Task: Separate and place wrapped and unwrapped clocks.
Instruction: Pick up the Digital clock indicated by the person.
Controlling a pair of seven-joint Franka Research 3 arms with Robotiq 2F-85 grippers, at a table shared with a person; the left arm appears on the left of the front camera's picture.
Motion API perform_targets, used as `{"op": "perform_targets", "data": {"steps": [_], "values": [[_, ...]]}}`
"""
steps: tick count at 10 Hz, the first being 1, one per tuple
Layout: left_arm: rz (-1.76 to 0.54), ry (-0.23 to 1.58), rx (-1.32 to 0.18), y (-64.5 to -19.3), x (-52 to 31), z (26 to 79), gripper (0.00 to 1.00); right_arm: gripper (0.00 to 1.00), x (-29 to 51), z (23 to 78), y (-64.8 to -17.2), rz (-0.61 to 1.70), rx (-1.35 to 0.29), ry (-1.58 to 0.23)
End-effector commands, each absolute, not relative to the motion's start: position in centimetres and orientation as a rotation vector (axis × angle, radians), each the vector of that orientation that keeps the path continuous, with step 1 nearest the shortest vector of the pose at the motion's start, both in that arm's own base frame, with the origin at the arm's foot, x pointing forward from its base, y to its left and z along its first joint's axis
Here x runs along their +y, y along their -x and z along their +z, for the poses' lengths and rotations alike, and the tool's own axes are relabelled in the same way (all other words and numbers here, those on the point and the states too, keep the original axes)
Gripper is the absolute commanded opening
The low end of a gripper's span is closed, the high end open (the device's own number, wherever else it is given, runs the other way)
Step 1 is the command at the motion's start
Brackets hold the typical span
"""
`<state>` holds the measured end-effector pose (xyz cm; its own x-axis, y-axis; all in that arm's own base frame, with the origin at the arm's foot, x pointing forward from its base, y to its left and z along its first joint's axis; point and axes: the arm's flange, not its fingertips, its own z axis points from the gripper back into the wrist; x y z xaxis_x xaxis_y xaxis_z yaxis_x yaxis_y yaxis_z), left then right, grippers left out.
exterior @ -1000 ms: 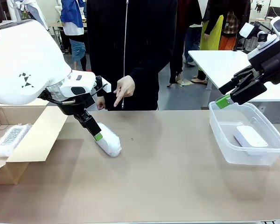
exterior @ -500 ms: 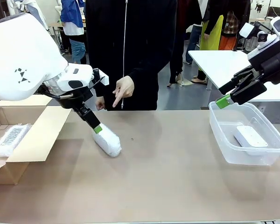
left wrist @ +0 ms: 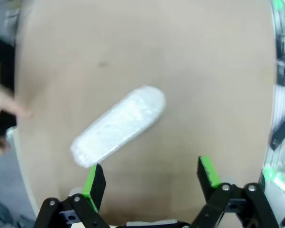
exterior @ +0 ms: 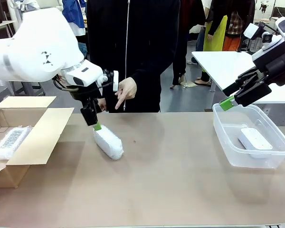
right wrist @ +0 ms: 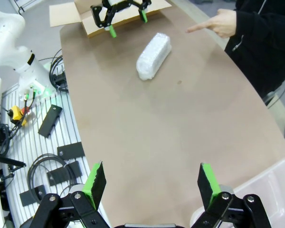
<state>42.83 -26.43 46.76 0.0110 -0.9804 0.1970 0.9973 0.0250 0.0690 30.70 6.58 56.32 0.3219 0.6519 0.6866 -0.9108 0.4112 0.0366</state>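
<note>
One wrapped clock [exterior: 108,143] lies loose on the table [exterior: 171,180], between the cardboard box [exterior: 33,142] and the clear bin [exterior: 270,159]. The left gripper [exterior: 96,124] hangs well above the table, fingers spread wide, gripping nothing. A second wrapped clock [exterior: 9,141] lies in the box; the unwrapped clock [exterior: 254,139] lies in the bin. The right gripper [exterior: 226,102] hovers above the bin's rim, fingers wide and empty. A person's hand [exterior: 126,91] points downward. Judgement: two of three are sorted; one remains.

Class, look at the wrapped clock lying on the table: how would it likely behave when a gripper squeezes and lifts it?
The wrapped clock looks crinkly, so its wrap would probably give slightly before a stiff block inside resists. The glossy film may be slippery. Lying flat, it seems unlikely to roll.
</note>
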Motion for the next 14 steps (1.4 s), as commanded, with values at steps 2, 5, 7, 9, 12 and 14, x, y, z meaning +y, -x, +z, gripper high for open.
{"op": "perform_targets", "data": {"steps": [2,5,7,9,12,14], "values": [[-1.924,0.1,-0.053,-45.3,-26.6,44.6,1.0,1.0,6.8,56.2,-31.0,1.078,-0.657,-0.495],[-1.993,0.129,-0.032,-46.2,-27.5,39.5,1.0,1.0,6.8,56.2,-31.0,1.078,-0.657,-0.495],[-1.976,0.086,-0.074,-46.0,-28.2,37.9,1.0,1.0,6.8,56.2,-31.0,1.078,-0.657,-0.495],[-1.981,0.056,-0.108,-45.6,-28.7,38.1,1.0,1.0,6.8,56.2,-31.0,1.078,-0.657,-0.495],[-1.984,0.02,-0.101,-45.6,-28.7,40.1,1.0,1.0,6.8,56.2,-31.0,1.078,-0.657,-0.495],[-2.01,-0.014,-0.107,-46.1,-29.6,40.1,1.0,1.0,6.8,56.2,-31.0,1.078,-0.657,-0.495]]}}
